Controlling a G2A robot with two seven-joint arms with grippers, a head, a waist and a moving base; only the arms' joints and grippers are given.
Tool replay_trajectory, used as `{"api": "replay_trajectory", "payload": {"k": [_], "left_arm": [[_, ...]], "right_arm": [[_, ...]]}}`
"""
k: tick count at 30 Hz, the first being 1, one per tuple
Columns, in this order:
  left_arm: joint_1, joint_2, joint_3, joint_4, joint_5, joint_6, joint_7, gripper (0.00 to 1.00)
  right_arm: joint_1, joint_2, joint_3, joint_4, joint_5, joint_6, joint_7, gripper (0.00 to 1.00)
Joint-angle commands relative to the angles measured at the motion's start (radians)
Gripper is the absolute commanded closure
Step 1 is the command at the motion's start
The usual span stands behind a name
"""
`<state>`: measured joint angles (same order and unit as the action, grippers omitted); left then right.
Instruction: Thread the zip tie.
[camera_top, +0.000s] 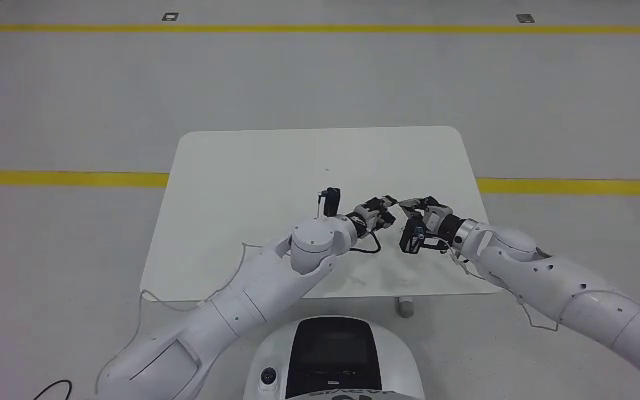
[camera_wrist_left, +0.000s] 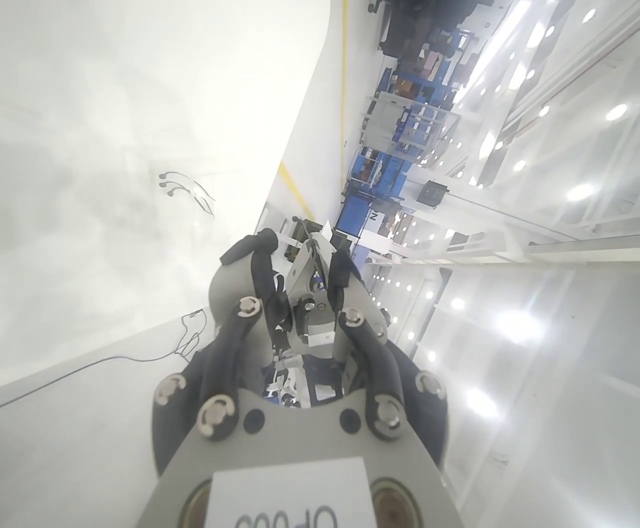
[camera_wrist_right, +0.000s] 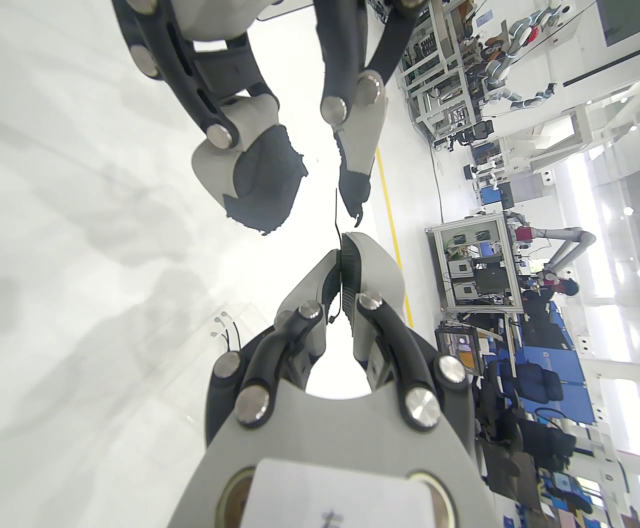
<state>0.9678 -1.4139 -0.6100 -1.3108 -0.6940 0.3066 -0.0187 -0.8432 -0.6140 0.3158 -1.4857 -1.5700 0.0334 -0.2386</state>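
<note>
My right gripper (camera_wrist_right: 341, 252) is shut on a thin black zip tie (camera_wrist_right: 336, 212), whose free end sticks out past the fingertips. That end lies in the gap between the fingers of my left gripper (camera_wrist_right: 315, 192), which faces it open, and close to one finger (camera_wrist_right: 354, 187). In the left wrist view the left gripper (camera_wrist_left: 300, 257) stands open with the right gripper's grey fingers (camera_wrist_left: 307, 265) straight ahead between its pads. From above, the left gripper (camera_top: 380, 210) and right gripper (camera_top: 412, 212) meet tip to tip over the right part of the white table (camera_top: 250, 200).
A few spare zip ties (camera_wrist_left: 182, 189) with pale heads lie on the table farther off, also seen as spare ties (camera_wrist_right: 225, 325) on a clear sheet. A thin cable (camera_wrist_left: 187, 332) trails along the left arm. The table edge (camera_top: 470, 170) is near the right arm.
</note>
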Motion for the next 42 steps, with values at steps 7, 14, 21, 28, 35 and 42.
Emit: {"api": "replay_trajectory", "payload": {"k": [7, 14, 21, 28, 35, 42], "left_arm": [[0.002, -0.008, -0.012, 0.001, 0.014, 0.004, -0.007, 0.80], [-0.004, -0.019, -0.016, 0.021, 0.022, 0.001, -0.006, 0.83], [-0.010, -0.031, -0.018, 0.037, 0.026, 0.001, -0.010, 0.89], [-0.013, -0.041, -0.022, 0.052, 0.036, -0.006, -0.020, 1.00], [-0.007, -0.042, -0.038, 0.056, 0.052, -0.014, -0.038, 1.00], [0.035, -0.021, -0.080, 0.024, 0.117, -0.015, -0.052, 1.00]], "right_arm": [[0.000, 0.000, 0.000, 0.000, 0.000, 0.000, 0.000, 1.00], [0.000, 0.000, 0.000, 0.000, 0.000, 0.000, 0.000, 1.00], [0.000, 0.000, 0.000, 0.000, 0.000, 0.000, 0.000, 1.00], [0.000, 0.000, 0.000, 0.000, 0.000, 0.000, 0.000, 1.00], [0.000, 0.000, 0.000, 0.000, 0.000, 0.000, 0.000, 0.00], [0.000, 0.000, 0.000, 0.000, 0.000, 0.000, 0.000, 0.00]]}}
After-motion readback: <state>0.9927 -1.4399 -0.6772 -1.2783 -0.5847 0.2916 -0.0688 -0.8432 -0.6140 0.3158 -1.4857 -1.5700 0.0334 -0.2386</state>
